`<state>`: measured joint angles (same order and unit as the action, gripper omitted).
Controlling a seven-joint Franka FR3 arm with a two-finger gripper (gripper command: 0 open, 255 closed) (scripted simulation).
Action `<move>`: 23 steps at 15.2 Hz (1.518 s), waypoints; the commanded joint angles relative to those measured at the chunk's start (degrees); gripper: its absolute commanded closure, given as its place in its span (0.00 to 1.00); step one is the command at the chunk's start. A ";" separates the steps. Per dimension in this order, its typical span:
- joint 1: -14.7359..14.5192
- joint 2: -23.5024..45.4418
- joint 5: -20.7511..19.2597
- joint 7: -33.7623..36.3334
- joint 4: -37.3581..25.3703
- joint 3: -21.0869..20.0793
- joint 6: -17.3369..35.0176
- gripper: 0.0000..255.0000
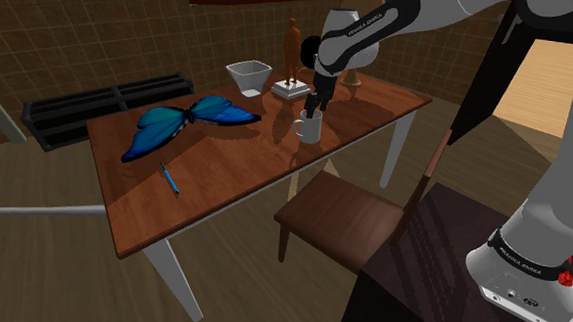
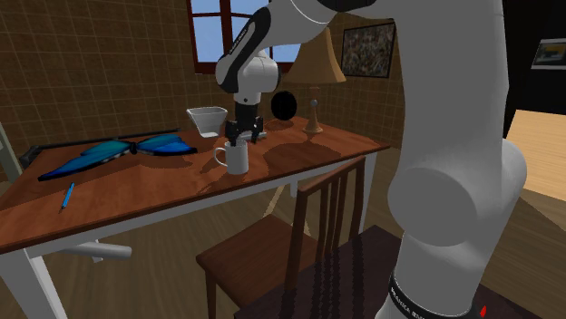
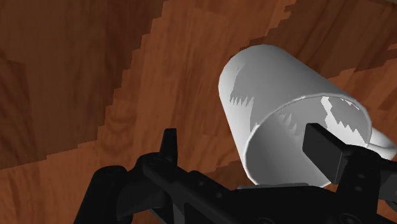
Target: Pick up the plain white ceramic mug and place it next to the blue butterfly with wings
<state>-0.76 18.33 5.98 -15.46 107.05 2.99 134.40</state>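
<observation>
mug: white mug (image 1: 308,128) (image 2: 234,158) (image 3: 273,108), upright on the tabletop (image 1: 225,182) (image 2: 163,186), about midway along, nearer the long edge by the chair (image 1: 341,216)
claw: black gripper (image 1: 313,109) (image 2: 241,136) (image 3: 245,137) right at the mug's rim, fingers spread, one over the opening and one outside the wall, not clamped on it
butterfly: blue butterfly (image 1: 183,122) (image 2: 113,151) lying flat toward the other end, well apart from the mug
extras: blue pen (image 1: 169,177) (image 2: 66,197) near the butterfly, white bowl (image 1: 249,77) (image 2: 208,120) by the far edge
</observation>
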 commanded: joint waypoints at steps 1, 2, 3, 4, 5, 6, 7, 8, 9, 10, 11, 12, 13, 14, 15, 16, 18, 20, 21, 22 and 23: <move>0.00 1.23 0.18 -0.13 0.27 -0.09 1.54 0.00; 0.00 1.23 0.18 -0.13 0.28 -0.09 1.54 0.00; 0.00 1.23 0.18 -0.13 0.27 -0.09 1.54 0.00; 0.00 1.23 0.18 -0.13 0.27 -0.09 1.54 0.00; 0.00 1.23 0.18 -0.13 0.27 -0.09 1.54 0.00; 0.00 1.23 0.18 -0.13 0.27 -0.09 1.54 0.00; 0.00 1.23 0.18 -0.13 0.27 -0.09 1.54 0.00; 0.00 1.23 0.18 -0.13 0.27 -0.09 1.54 0.00; 0.00 1.23 0.18 -0.13 0.27 -0.09 1.53 0.00; 0.00 1.23 0.18 -0.13 0.27 -0.09 1.53 1.00; 0.00 1.23 0.18 -0.13 0.27 -0.09 1.53 1.00; 0.00 1.23 0.18 -0.13 0.27 -0.09 1.53 1.00; 0.00 1.23 0.18 -0.13 0.27 -0.09 1.53 1.00; 0.00 1.23 0.18 -0.13 0.27 -0.09 1.53 1.00; 0.00 1.23 0.18 -0.13 0.27 -0.09 1.53 1.00; 0.00 1.23 0.18 -0.13 0.27 -0.09 1.53 1.00; 0.00 1.23 0.18 -0.12 0.27 -0.09 1.53 1.00; -0.01 0.84 0.10 -0.05 0.02 -0.06 0.89 1.00; -0.03 0.45 0.03 0.03 -0.24 -0.03 0.25 1.00; -0.04 0.10 -0.05 0.11 -0.54 0.00 -0.40 1.00; -0.05 -0.26 -0.12 0.19 -0.83 0.03 -1.06 1.00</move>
<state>-0.76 18.54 5.95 -15.39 106.28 3.00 133.88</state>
